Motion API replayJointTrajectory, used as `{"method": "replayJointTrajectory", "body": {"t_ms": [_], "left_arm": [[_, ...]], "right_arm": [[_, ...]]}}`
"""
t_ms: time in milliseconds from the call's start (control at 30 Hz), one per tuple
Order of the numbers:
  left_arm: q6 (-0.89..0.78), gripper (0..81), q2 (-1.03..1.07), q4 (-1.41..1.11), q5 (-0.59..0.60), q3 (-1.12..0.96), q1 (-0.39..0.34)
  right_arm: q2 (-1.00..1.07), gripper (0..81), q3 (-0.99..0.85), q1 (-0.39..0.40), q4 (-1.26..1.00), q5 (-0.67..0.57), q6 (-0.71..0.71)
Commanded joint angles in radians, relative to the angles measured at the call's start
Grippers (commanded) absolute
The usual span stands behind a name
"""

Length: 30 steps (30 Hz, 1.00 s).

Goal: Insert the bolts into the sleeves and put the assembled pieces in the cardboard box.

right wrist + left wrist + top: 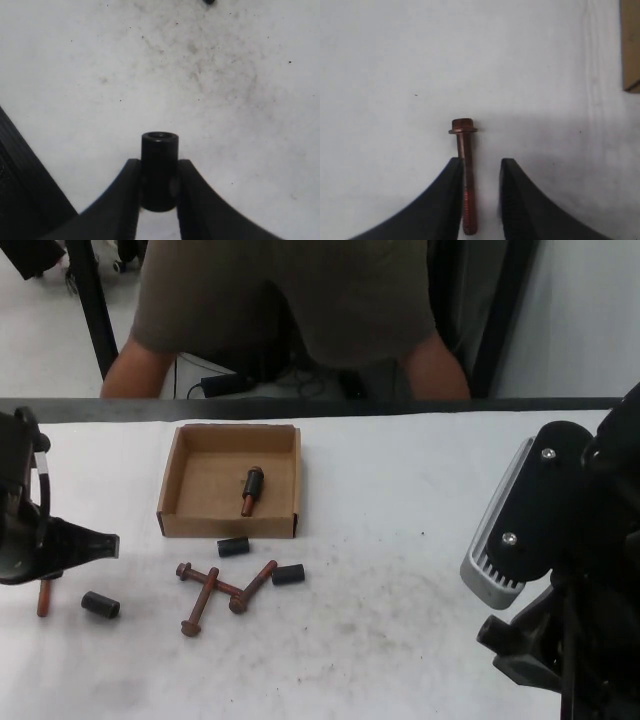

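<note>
My left gripper (481, 165) is open and low over the white bench, with a rusty bolt (466, 175) lying between its fingers, close against one finger (451, 200). In the high view this bolt (43, 597) lies under the left arm (30, 540) at the far left, with a black sleeve (100, 605) beside it. My right gripper (159, 164) is shut on a black sleeve (159, 167), held nearly level above the bench. The cardboard box (175, 485) holds one assembled bolt-and-sleeve piece (251, 490).
In front of the box lie three loose bolts (203, 600) in a cluster and two black sleeves (233, 547) (288, 574). The right arm (560, 540) stands over the bench's right side. A corner of the box (631, 50) shows in the left wrist view.
</note>
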Motion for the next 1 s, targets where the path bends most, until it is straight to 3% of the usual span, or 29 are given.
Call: {"method": "replayJointTrajectory", "body": {"t_ms": [0,467,967], "left_arm": [[0.007,24.8,0.018,-0.034,-0.021,-0.015,0.002],[0.033,24.8,0.138,-0.032,-0.026,-0.078,0.002],[0.039,24.8,0.141,0.021,-0.071,-0.084,0.002]], "right_arm": [[-0.009,0.0,-0.003,-0.002,0.002,0.008,0.008],[-0.009,0.0,-0.003,-0.007,0.002,0.008,0.008],[-0.009,0.0,-0.003,-0.072,-0.006,0.008,0.002]]}}
